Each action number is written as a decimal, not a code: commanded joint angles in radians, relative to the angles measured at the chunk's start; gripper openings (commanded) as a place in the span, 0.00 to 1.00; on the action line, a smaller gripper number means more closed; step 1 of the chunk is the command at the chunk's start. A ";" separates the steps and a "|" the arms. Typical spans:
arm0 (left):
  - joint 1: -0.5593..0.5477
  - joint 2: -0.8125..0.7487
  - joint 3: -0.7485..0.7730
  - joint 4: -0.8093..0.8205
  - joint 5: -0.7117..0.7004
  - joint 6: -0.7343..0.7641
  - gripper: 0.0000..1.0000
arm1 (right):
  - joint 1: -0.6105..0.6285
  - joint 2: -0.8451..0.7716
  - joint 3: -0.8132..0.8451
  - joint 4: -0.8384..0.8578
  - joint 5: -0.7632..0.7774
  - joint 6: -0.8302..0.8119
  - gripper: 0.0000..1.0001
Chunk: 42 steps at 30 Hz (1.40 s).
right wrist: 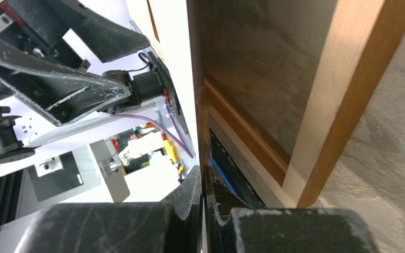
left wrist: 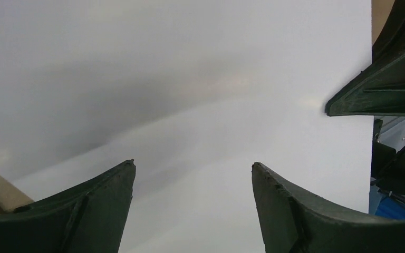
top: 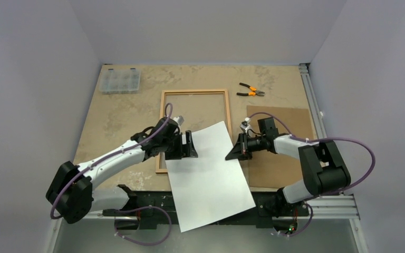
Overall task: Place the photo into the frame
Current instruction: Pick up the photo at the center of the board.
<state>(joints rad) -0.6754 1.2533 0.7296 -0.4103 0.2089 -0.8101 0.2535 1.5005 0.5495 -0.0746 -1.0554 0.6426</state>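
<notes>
White-backed photo point(top: 211, 179) sits askew over frame point(top: 195, 91); right gripper point(top: 230, 155) pinches one edge (left gripper point(top: 192, 145) spread), so it may slip.

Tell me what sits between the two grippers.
The photo, white back up, fills the gap between the left gripper and the right gripper, which pinches its edge. Top view shows it.
</notes>
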 commanded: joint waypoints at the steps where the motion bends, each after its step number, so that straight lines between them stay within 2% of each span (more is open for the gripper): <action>1: 0.004 -0.100 0.066 -0.096 -0.082 0.065 0.79 | 0.003 -0.080 0.077 -0.083 0.037 -0.026 0.00; 5: 0.002 -0.149 0.070 -0.146 -0.121 0.086 0.78 | 0.003 -0.160 0.147 -0.179 0.126 -0.024 0.00; 10: -0.008 -0.152 0.063 -0.174 -0.154 0.089 0.77 | -0.017 -0.263 0.288 -0.347 0.307 -0.035 0.00; 18: -0.009 -0.080 0.105 -0.270 -0.264 0.095 0.77 | -0.092 -0.401 0.474 -0.579 0.549 -0.070 0.00; 23: -0.016 -0.033 0.108 -0.228 -0.231 0.120 0.75 | -0.151 -0.460 0.540 -0.657 0.622 -0.082 0.00; 28: -0.102 0.050 0.148 -0.182 -0.230 0.119 0.73 | -0.162 -0.486 0.637 -0.722 0.709 -0.096 0.00; 36: -0.270 0.283 0.304 -0.129 -0.229 0.077 0.72 | -0.163 -0.493 0.801 -0.828 0.863 -0.140 0.00; 42: -0.338 0.408 0.414 -0.054 -0.167 0.039 0.73 | -0.164 -0.471 0.948 -0.920 1.005 -0.177 0.00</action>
<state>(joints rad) -0.9810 1.6115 1.0557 -0.5499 -0.0032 -0.7319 0.0929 1.0340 1.3979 -0.9295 -0.1875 0.5087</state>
